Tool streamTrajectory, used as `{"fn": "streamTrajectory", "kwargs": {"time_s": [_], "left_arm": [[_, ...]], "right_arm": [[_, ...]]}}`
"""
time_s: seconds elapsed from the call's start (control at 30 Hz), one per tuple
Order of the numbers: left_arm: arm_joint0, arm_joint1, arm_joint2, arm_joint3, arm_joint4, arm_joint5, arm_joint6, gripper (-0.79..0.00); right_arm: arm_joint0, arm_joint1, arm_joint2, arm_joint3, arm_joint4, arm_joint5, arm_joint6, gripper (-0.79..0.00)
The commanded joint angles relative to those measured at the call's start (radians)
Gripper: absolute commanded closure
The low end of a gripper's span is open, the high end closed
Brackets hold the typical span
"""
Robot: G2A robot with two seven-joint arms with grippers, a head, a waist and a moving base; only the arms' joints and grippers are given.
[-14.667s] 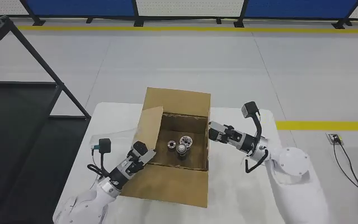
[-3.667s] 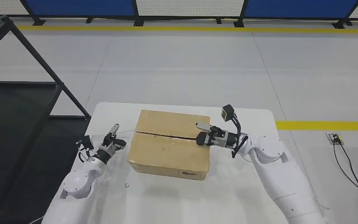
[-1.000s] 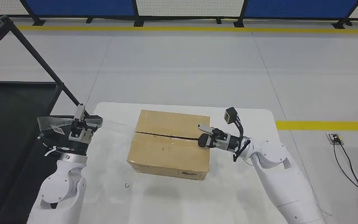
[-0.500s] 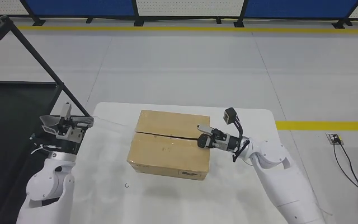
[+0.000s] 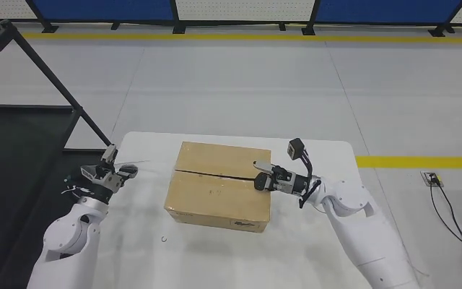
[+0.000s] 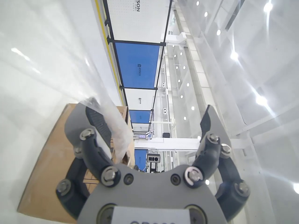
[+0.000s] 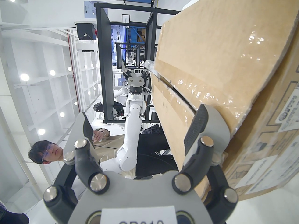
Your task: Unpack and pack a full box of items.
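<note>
Judging by the box (image 5: 220,184), shut at the table (image 5: 144,220) centre with tape (image 7: 186,91) over its seam, packing looks nearly done; right gripper (image 7: 142,115) stands released at the box's right edge, left gripper (image 6: 149,114) released near the table's left edge, tape clinging.

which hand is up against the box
The right hand, with one finger against the box's top edge at the seam. The left hand hangs apart from it, clear film clinging to one finger.
</note>
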Motion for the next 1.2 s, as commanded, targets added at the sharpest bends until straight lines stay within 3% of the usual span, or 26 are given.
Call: {"fn": "streamTrajectory", "kwargs": {"time_s": [0.0, 0.57, 0.83, 1.17], "left_arm": [[-0.019, -0.001, 0.013, 0.034, 0.005, 0.002, -0.007, -0.785], [-0.205, -0.010, 0.112, 0.227, 0.043, 0.039, -0.036, -0.785], [-0.179, 0.001, 0.139, 0.265, 0.130, 0.087, -0.111, -0.785], [-0.066, 0.025, 0.089, 0.139, 0.147, 0.065, -0.211, -0.785]], "right_arm": [[0.002, 0.000, -0.001, 0.004, 0.002, 0.001, 0.001, -0.785], [0.006, 0.006, -0.004, 0.007, 0.007, 0.001, 0.003, -0.785], [0.001, 0.010, 0.000, 0.005, 0.011, 0.002, 0.001, -0.785], [0.024, 0.008, -0.019, 0.014, 0.011, 0.009, 0.009, -0.785]]}}
